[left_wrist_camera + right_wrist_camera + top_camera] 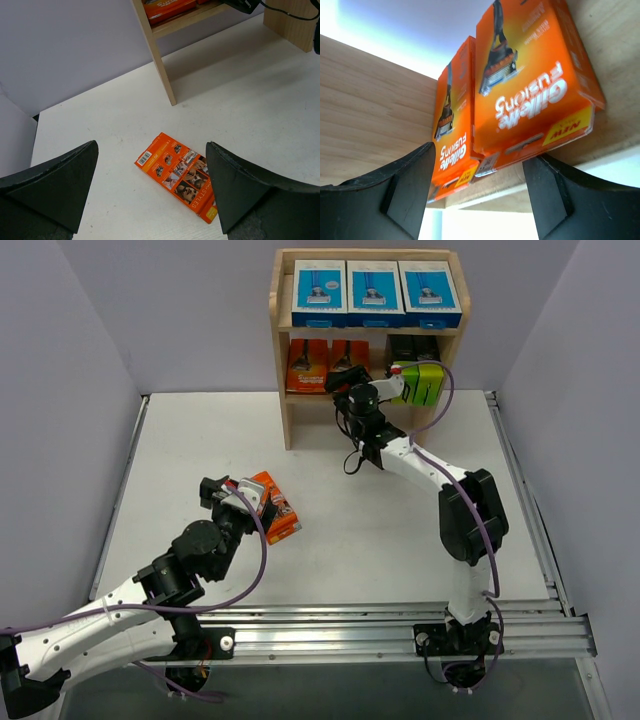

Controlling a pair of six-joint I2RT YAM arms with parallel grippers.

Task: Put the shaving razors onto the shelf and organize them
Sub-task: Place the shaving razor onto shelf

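The wooden shelf [283,340] stands at the back of the table. Three blue-and-white razor boxes [374,290] line its top tier. On the middle tier stand two orange packs [308,362], with two black-and-lime boxes [420,380] to their right. My right gripper [347,375] is at that tier, open. Its wrist view shows both orange packs [530,85] resting on the shelf board [615,120], with the right gripper [481,155] just in front, touching neither. Another orange pack [276,508] lies flat on the table. My left gripper [151,144] hovers open above this pack [177,172].
Purple walls close in the table on the left, back and right. The shelf's left post [157,55] stands beyond the loose pack. The right arm's cable [440,390] loops past the shelf's right side. A metal rail [400,625] runs along the near edge.
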